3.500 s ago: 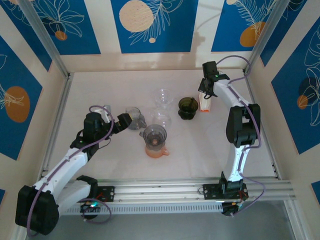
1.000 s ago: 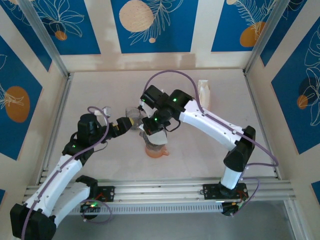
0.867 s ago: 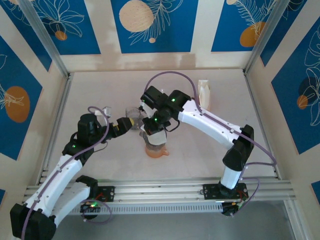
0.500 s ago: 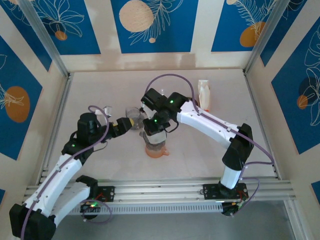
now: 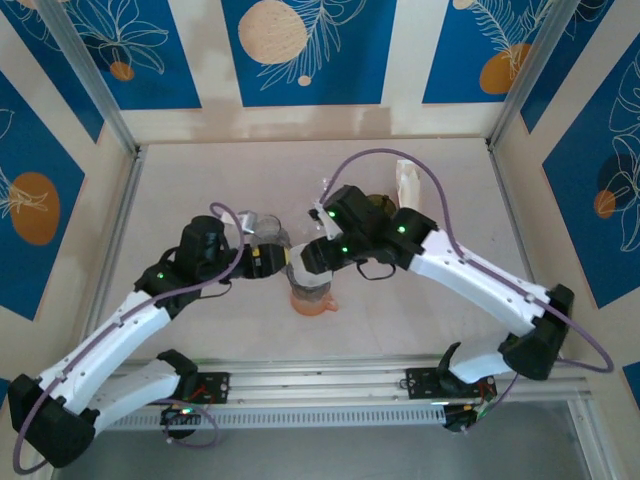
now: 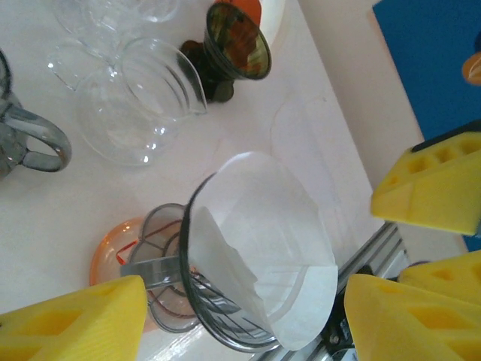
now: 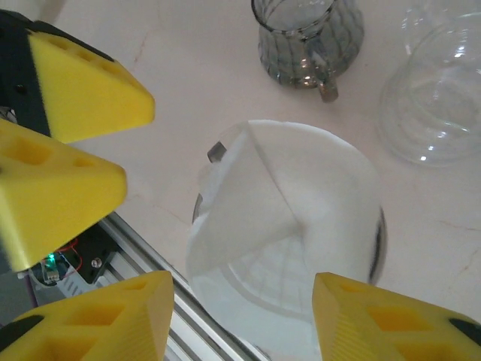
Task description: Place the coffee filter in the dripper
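Observation:
The white paper coffee filter (image 6: 263,226) sits opened out inside the clear glass dripper (image 6: 188,301), one side folded inward and its lower edge sticking out past the rim. The dripper stands on an orange base (image 6: 105,259). My left gripper (image 6: 240,323) is open, its yellow fingers on either side of the dripper without touching it. My right gripper (image 7: 244,323) is open just above the filter (image 7: 301,188), with nothing between its fingers. In the top view both grippers meet over the dripper (image 5: 312,290), the left gripper (image 5: 272,260) coming from the left and the right gripper (image 5: 306,258) from the right.
A grey glass mug (image 7: 304,37), a clear glass carafe (image 6: 143,98) and a dark green cup (image 6: 237,41) stand just behind the dripper. A pack of filters (image 5: 407,188) leans near the back right. The metal rail (image 5: 330,378) runs along the near edge.
The right gripper has opened and let go of the filter, which now rests in the dripper. The left arm has moved right toward the dripper, its jaws narrowing.

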{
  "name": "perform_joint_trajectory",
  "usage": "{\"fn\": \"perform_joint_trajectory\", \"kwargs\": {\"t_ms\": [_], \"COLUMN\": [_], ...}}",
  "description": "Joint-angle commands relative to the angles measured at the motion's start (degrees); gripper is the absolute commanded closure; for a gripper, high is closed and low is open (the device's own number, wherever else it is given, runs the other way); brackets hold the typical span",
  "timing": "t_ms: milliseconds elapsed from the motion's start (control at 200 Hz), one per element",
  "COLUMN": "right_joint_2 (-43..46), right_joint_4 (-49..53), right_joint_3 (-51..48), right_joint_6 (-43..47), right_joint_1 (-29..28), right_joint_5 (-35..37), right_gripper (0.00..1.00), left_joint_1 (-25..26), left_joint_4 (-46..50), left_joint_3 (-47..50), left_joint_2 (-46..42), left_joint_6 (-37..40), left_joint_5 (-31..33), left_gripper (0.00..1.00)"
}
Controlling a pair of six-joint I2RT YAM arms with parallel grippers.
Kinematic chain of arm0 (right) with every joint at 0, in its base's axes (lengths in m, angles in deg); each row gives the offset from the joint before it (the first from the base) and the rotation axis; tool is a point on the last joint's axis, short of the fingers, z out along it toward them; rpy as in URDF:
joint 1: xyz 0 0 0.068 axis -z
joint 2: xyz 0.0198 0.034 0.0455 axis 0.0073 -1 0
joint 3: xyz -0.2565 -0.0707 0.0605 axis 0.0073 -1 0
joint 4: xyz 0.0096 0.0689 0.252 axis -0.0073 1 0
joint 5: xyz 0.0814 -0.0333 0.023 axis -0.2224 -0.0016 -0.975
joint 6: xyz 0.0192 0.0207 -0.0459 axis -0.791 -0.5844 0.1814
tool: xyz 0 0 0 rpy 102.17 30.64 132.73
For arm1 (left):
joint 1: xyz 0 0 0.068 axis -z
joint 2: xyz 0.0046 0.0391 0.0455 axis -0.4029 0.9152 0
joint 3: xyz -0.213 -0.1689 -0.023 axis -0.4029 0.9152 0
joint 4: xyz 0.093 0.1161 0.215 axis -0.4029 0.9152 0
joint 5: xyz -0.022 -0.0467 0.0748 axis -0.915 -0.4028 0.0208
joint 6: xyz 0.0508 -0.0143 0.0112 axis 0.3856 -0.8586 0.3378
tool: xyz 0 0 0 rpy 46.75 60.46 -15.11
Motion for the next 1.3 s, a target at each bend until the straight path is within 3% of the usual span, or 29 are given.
{"fn": "perform_joint_trajectory", "kwargs": {"t_ms": [0, 215, 375, 545, 755, 860, 1295], "right_joint_2": [1.93, 1.34, 1.18, -0.88, -2.84, -3.32, -3.90], "right_joint_4": [-3.70, -3.91, -4.38, -3.76, -4.30, -3.59, -0.57], "right_joint_3": [-4.14, -7.14, -7.67, -6.45, -6.54, -6.08, -5.77], "right_joint_6": [-2.80, -3.14, -3.10, -2.00, -0.96, -0.43, -0.44], "right_joint_1": [1.97, 3.91, 4.90, 5.16, 4.59, 3.96, 1.74], "right_joint_5": [1.45, 1.26, 1.09, 1.25, 0.03, 1.78, 10.10], "right_gripper": [0.47, 0.44, 0.44, 0.44, 0.56, 0.62, 0.61], "left_joint_1": [3.57, 6.29, 6.34, 6.30, 6.39, 6.30, 5.90], "left_joint_4": [5.65, 8.25, 9.71, 9.40, 8.08, 7.84, 5.93], "left_joint_3": [-3.92, -4.88, -4.11, -3.65, -2.85, -2.61, -2.59], "left_joint_2": [3.34, 7.76, 9.22, 9.04, 9.39, 9.32, 9.44], "left_joint_6": [4.58, 6.59, 5.92, 5.55, 4.91, 4.63, 2.28], "left_joint_5": [4.35, 6.76, 7.73, 8.02, 7.84, 8.18, 6.45], "left_gripper": [0.30, 0.32, 0.39, 0.40, 0.40, 0.40, 0.39]}}
